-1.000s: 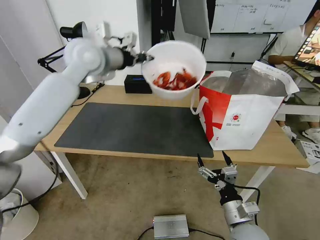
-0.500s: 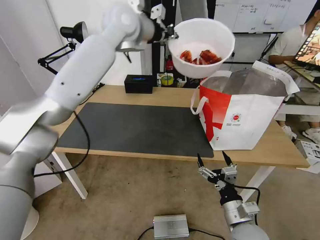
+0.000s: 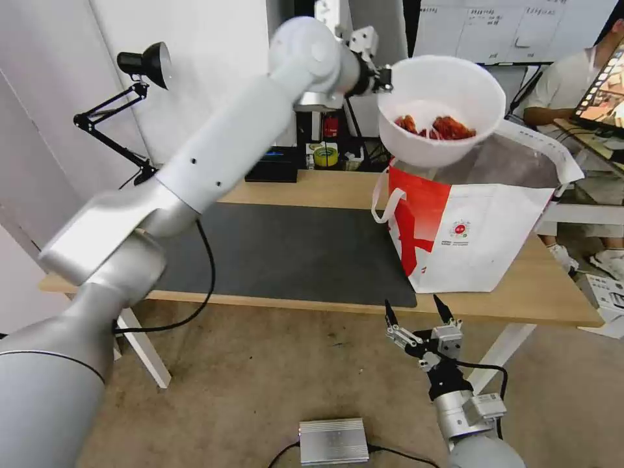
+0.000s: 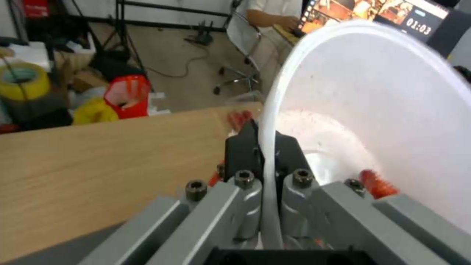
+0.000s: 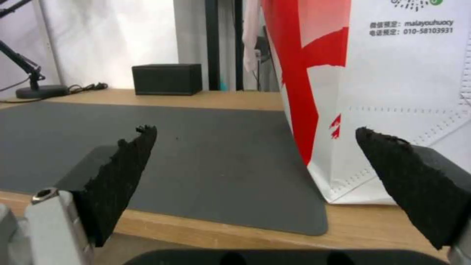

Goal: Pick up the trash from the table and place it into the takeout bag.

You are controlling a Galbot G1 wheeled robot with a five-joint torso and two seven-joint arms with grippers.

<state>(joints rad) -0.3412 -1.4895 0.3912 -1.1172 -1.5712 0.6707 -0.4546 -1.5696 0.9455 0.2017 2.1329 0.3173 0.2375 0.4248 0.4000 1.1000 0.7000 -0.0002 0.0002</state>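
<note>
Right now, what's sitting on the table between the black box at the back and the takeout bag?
Nothing: in the right wrist view, bare wood and dark grey mat run from the black box to the takeout bag.

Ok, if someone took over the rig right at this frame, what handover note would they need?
Left claw: shut on the rim of the white bowl of red crayfish shells, held in the air above the open mouth of the takeout bag.
Right claw: open, parked low in front of the table edge, holding nothing.
Bag stands upright on the table's right side, beside the dark mat.
Done: bowl lifted off the table and brought over the bag.
Left: lower or release the bowl into the bag. No other trash is visible on the table.
</note>
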